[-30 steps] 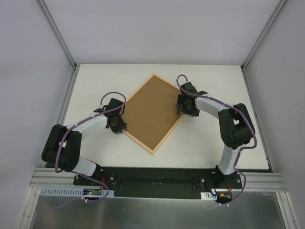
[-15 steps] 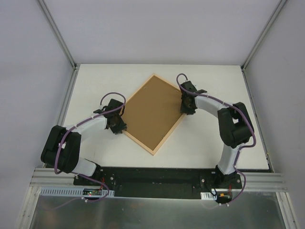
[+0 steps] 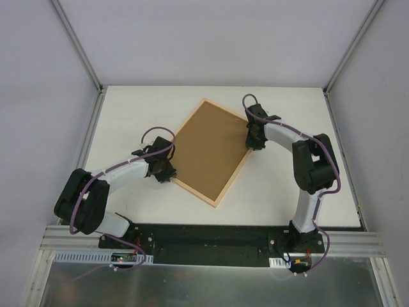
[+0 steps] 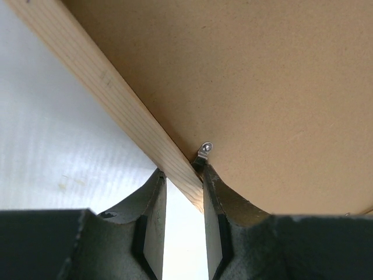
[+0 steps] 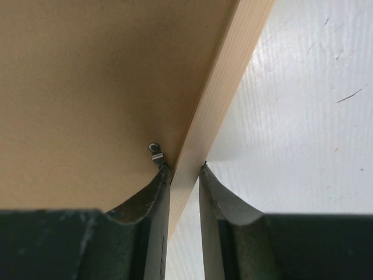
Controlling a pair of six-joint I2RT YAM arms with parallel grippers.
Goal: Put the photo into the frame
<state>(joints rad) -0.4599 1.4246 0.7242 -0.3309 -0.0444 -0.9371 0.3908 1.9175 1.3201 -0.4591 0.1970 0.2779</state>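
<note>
As is seen from above, frame [image 3: 234, 180]: laid face down and diagonal on the tabletop [image 3: 128, 109], backing board [image 3: 209, 150] uppermost, spanned between left pincer [image 3: 165, 174] and right pincer [image 3: 254, 142].
Left wrist, left pincer [image 4: 182, 175]: clamped across one wooden strip of the frame [image 4: 111, 87], a clip [image 4: 205, 150] alongside.
Right wrist, right pincer [image 5: 183, 170]: closed on the adjoining strip, the board lying to its left.
Photo: not visible; whether it is under the board cannot be told.
Reach: both arms judged equally near.

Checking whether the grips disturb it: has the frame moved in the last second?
Yes. The frame has turned slightly. Its near corner has shifted right along the near edge of the table, while its far corner has stayed put.
</note>
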